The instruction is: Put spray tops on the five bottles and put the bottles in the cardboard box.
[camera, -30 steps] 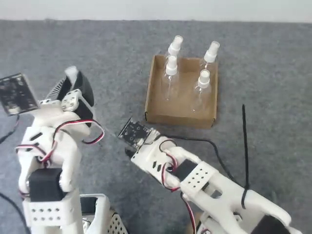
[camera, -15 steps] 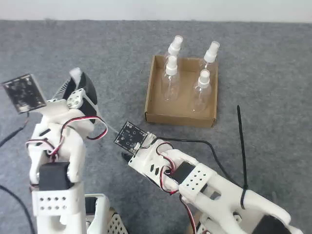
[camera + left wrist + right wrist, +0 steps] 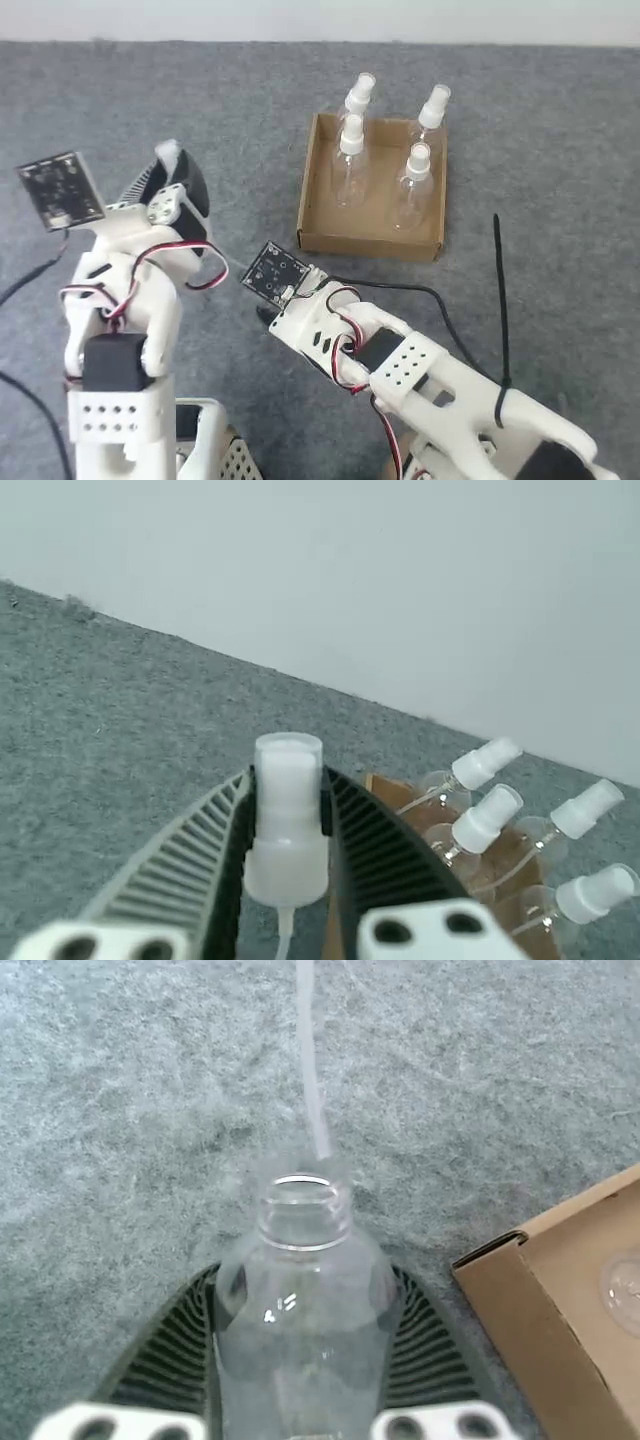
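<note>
A white spray top (image 3: 287, 825) is gripped tight in the left hand (image 3: 287, 780) and is held up over the grey bench (image 3: 560, 150). Its thin tube (image 3: 310, 1070) is hung down toward the open mouth of a clear bottle (image 3: 300, 1340). The tip of the tube is seen right at the mouth, but it cannot be told if it is inside. The bottle is squeezed in the right hand (image 3: 303, 1285). A cardboard box (image 3: 370, 242) is set on the bench, near both hands. Four bottles (image 3: 348, 172) with white tops are stood up in the box, two in front and two behind.
</note>
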